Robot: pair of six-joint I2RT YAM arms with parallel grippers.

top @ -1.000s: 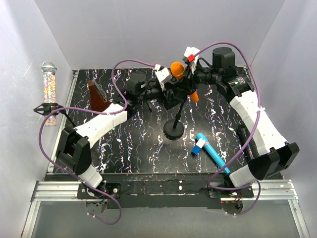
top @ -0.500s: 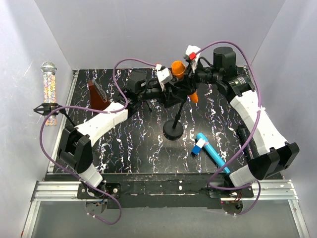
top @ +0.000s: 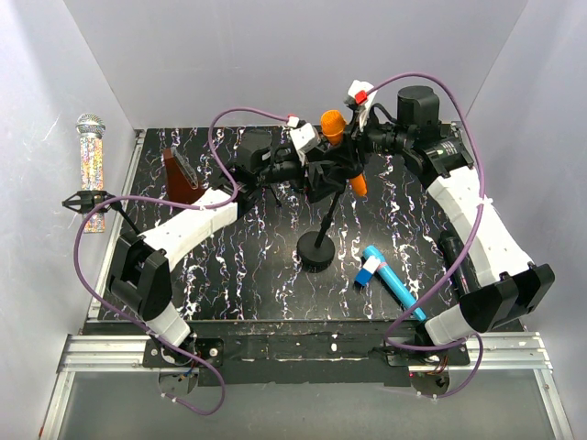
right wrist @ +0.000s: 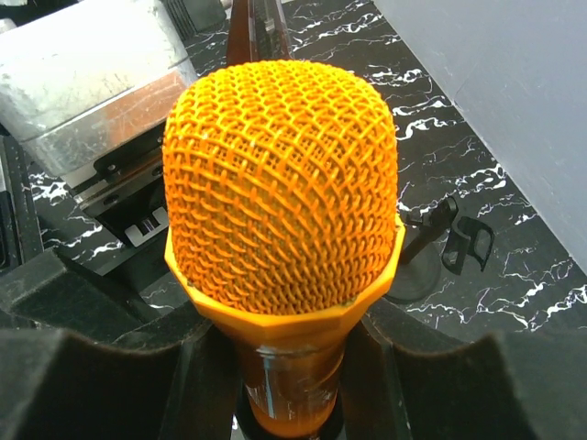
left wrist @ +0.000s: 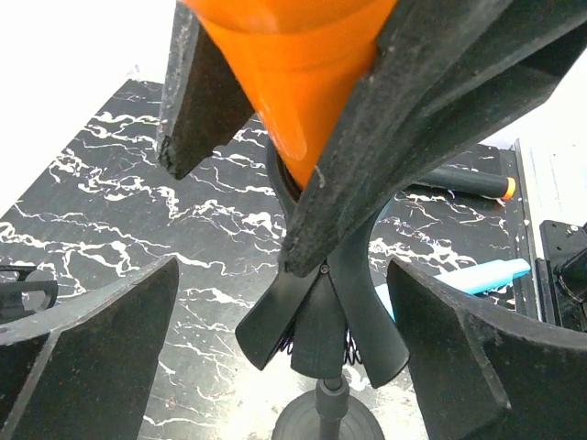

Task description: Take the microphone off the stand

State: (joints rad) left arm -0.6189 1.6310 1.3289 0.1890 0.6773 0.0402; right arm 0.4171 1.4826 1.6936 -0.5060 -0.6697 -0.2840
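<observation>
- The black round-based stand has shifted slightly under the right pincer.
- That pincer clamps the orange mesh-headed microphone; the left pincer gapes wide just below.
- Best pulled straight, steadily.

The stand has its base about mid-desk; the microphone sits in its clip above, head to the far side; the left gripper reaches in from the left, jaws spread either side of the clip; the right gripper comes from the right, jaws against the microphone; a tube lies right of the base; a second microphone lies off the desk, far left.
</observation>
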